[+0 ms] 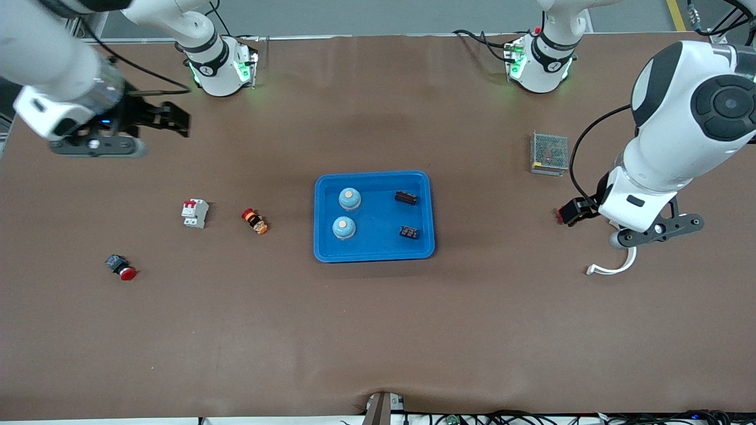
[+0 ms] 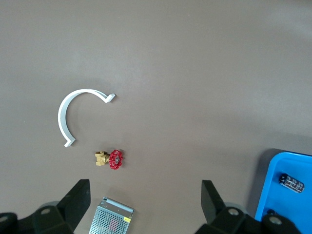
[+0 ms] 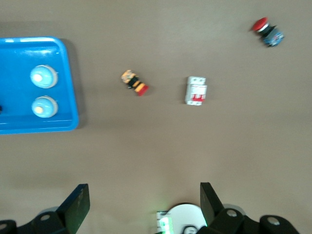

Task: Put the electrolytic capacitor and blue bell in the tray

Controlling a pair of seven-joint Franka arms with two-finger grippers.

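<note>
The bright-blue tray (image 1: 374, 175) lies in the middle of the table. In it stand two blue bells (image 1: 349, 199) (image 1: 344, 228), at the side toward the right arm's end. A black electrolytic capacitor (image 1: 406, 198) lies in the tray toward the left arm's end, with a second small black part (image 1: 409, 232) nearer the camera. My left gripper (image 1: 570, 212) hangs open and empty over the table by a red-handled valve (image 2: 111, 159). My right gripper (image 1: 176, 121) hangs open and empty over bare table near its own base. The tray's corner (image 2: 285, 168) and the capacitor (image 2: 291, 183) show in the left wrist view, and the tray (image 3: 63, 124) with both bells (image 3: 44, 76) in the right wrist view.
Toward the right arm's end lie a white breaker (image 1: 195, 213), a small orange-and-red part (image 1: 254, 221) and a red push button (image 1: 121, 267). Toward the left arm's end are a mesh metal box (image 1: 549, 153) and a white curved clip (image 1: 614, 268).
</note>
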